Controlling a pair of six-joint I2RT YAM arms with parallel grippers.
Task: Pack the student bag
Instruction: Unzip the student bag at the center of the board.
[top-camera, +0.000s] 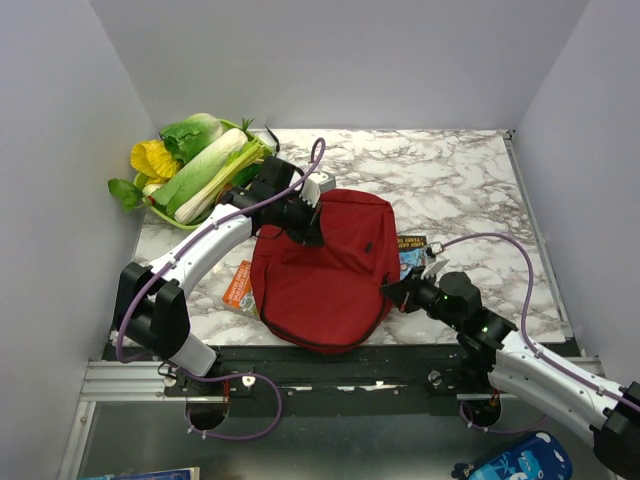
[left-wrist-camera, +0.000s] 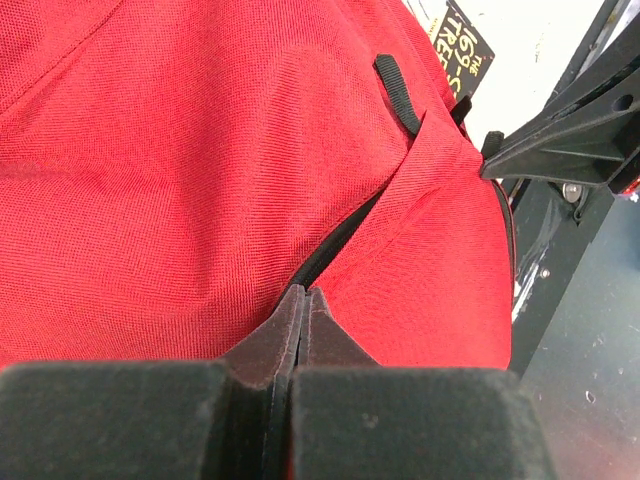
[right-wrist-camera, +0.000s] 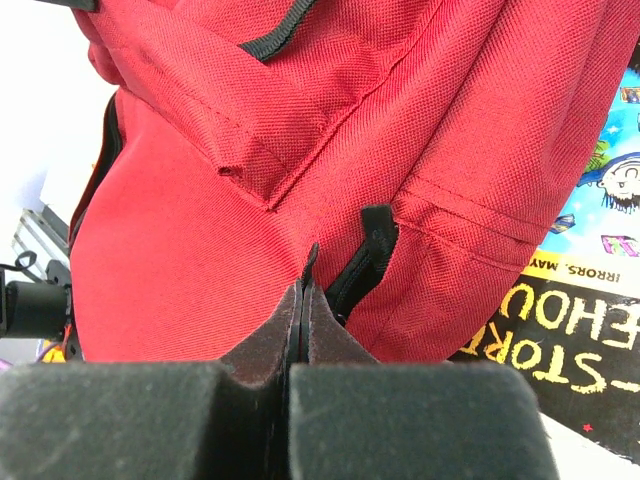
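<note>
Table (top-camera: 470, 180): marbled, pale walls (top-camera: 350, 60) | student bag (top-camera: 325, 275) centred | left tool (top-camera: 311, 234), right tool (top-camera: 395, 291): both pressed together

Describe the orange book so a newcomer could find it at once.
Start at the marble table, then its biggest item, the red backpack. At the backpack's left edge a thin orange book pokes out; the black-and-blue book lies on its right.
</note>
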